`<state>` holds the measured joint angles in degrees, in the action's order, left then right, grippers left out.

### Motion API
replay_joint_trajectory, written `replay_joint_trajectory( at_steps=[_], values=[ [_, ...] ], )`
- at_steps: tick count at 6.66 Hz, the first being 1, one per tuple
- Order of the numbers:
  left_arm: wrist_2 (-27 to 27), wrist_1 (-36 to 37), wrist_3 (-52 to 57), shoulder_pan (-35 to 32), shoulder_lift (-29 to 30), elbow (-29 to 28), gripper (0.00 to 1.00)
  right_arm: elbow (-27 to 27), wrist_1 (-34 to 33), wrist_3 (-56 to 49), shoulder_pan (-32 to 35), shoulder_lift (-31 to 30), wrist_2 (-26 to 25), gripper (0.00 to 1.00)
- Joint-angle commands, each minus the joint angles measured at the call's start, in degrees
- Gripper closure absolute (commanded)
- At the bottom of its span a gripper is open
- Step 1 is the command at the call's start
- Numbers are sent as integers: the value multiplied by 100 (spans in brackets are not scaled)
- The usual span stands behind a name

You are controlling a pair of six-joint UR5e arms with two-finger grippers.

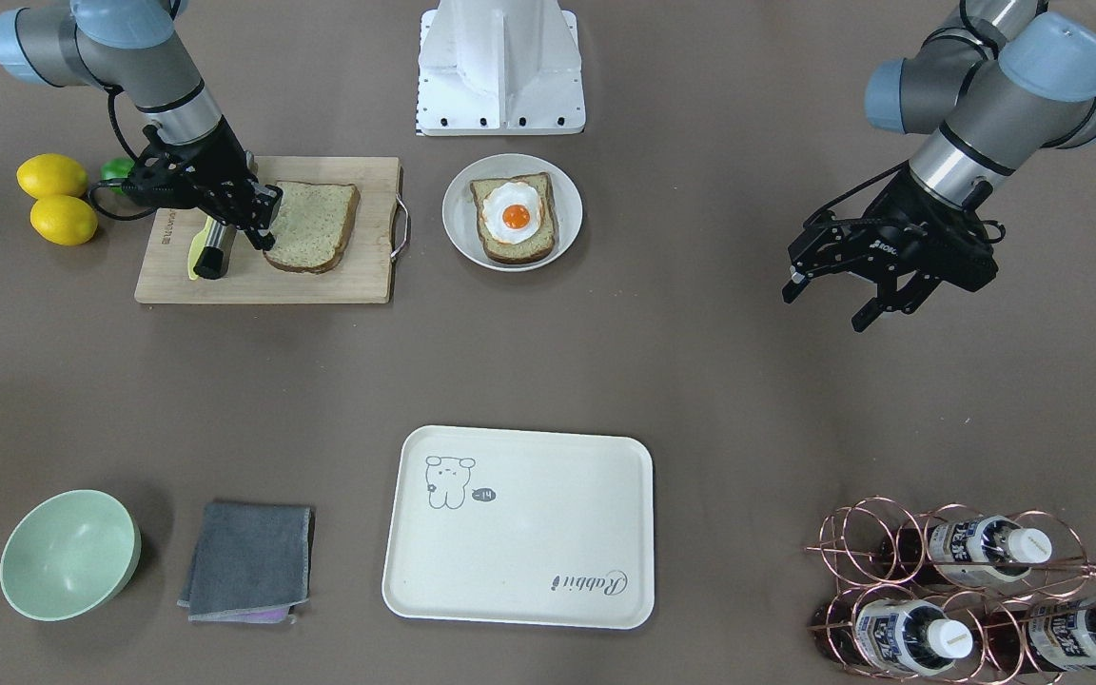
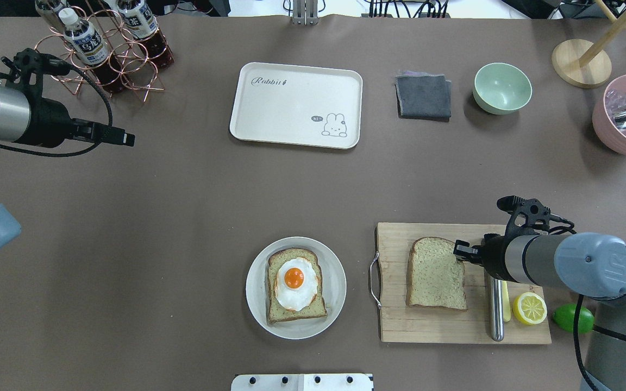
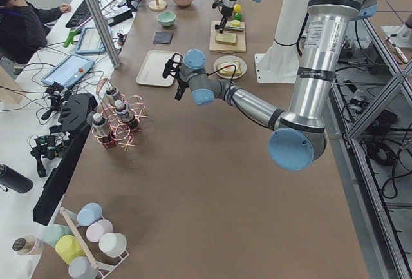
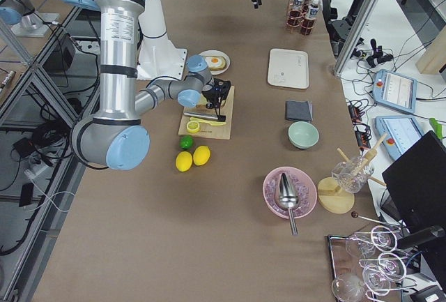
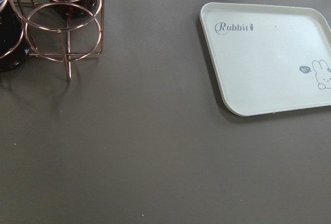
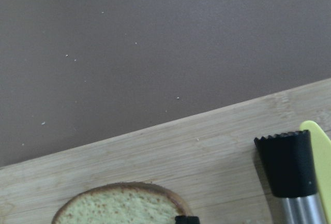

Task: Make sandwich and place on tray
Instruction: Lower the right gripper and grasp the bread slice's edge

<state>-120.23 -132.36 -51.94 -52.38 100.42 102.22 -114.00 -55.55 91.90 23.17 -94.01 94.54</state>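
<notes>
One speckled bread slice (image 1: 315,226) lies flat on the wooden cutting board (image 1: 225,285). A second slice (image 1: 510,249) with a fried egg (image 1: 515,217) on top sits on the round white plate (image 1: 572,214). My right gripper (image 1: 265,221) is at the board slice's outer edge (image 2: 437,274), still closing; one fingertip (image 6: 186,219) shows at the crust. The cream tray (image 1: 519,533) with its cartoon drawing and "Rabbit" script is bare. My left gripper (image 1: 829,303) is open and empty, held over the table far from the food.
A steel muddler (image 1: 215,247) lies on the board beside my right gripper. Two lemons (image 1: 58,200) and a lime (image 2: 573,317) sit by the board. A green bowl (image 1: 68,552), a grey cloth (image 1: 248,561) and a copper bottle rack (image 1: 957,590) stand along the far edge.
</notes>
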Motion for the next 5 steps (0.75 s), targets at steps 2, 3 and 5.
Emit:
replay_joint_trajectory(
  at_steps=[2,3,5],
  values=[
    [0,0,0,0,3,9,2,-122,0,-67,142,49,90,100],
    [0,0,0,0,3,0,2,-314,0,-85,501,67,474,100],
    [0,0,-35,0,-5,0,2,-422,-9,-85,1101,417,1223,100]
  ],
)
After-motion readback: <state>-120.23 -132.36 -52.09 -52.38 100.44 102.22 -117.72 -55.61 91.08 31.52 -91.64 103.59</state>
